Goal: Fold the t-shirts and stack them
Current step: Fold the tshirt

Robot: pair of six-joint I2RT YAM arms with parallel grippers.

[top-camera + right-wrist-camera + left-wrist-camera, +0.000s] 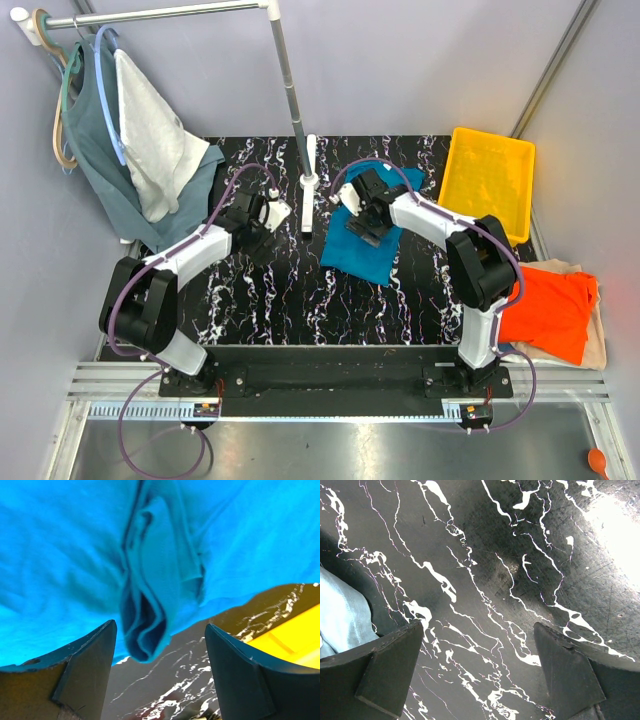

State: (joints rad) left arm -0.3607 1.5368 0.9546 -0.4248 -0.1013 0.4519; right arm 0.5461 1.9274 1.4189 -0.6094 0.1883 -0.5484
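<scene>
Nearest, at the front edge of the table (pixel 290 310), both arms rise from their bases. Just right of the right arm's base the orange t-shirt (pixel 550 310) lies rumpled on the cream t-shirt (pixel 598 345), past the right edge of the black marbled top. From its bent elbow the right arm reaches away and leftward, so the right gripper (pixel 366 218) hangs over the far half of the teal-blue t-shirt (pixel 362 255). That shirt lies folded into a narrow oblong near the table's middle, its long axis running near to far and leaning rightward at the far end, toward the yellow tray (pixel 490 180). The right wrist view shows the fingers standing apart with a raised fold of teal cloth in the gap ahead of them, touching neither finger; nothing is clamped. The left arm stretches its forearm away and rightward, and the left gripper (pixel 477 630) hovers with fingers spread wide over bare marble, well apart from the teal shirt, a pale cloth edge (pixel 340 615) beside its left finger. Farthest back, a grey-green top (pixel 95 150) and a white cloth (pixel 150 140) hang from a rail (pixel 160 15).
</scene>
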